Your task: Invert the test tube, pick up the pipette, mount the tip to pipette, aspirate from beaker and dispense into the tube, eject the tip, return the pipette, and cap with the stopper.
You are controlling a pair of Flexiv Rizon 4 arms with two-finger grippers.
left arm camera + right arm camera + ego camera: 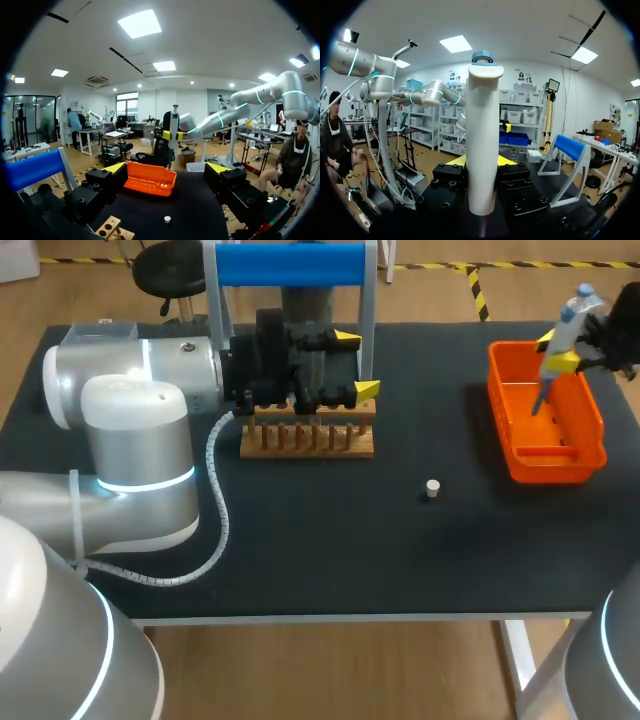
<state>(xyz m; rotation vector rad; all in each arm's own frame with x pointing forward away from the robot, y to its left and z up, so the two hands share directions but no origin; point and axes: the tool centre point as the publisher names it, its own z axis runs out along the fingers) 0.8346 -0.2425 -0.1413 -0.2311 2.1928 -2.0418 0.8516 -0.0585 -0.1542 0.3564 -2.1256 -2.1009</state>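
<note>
- The right gripper (556, 352), at the upper right of the head view, is clenched on the pipette (566, 328). In the right wrist view its two yellow tips press the white body from both sides.
- The pipette is held nearly upright with its blue cap on top. Its thin lower end points down into the orange bin (590, 410).
- I cannot tell if the lower end touches the floor of the bin.
- The orange bin stands at the right side of the black table (330, 550), just below the right gripper. A low ridge crosses its inside near the front wall. What else lies in it is too small to tell.
- The left gripper (356, 364) is at the upper middle of the head view. Its fingers are spread well apart and grasp nothing.
- In the left wrist view the orange bin is seen far ahead, between the two yellow tips.
- The wooden rack (307, 440) stands just below the left gripper and has a row of upright pegs along it. The gripper hides its back part, so I cannot tell what stands there.
- The stopper (432, 488), small and white, stands alone on the table. It is lower than the rack and the bin and lies between them, apart from both.
- A stand with a blue roller (290, 265) is at the top edge, behind the left gripper.
</note>
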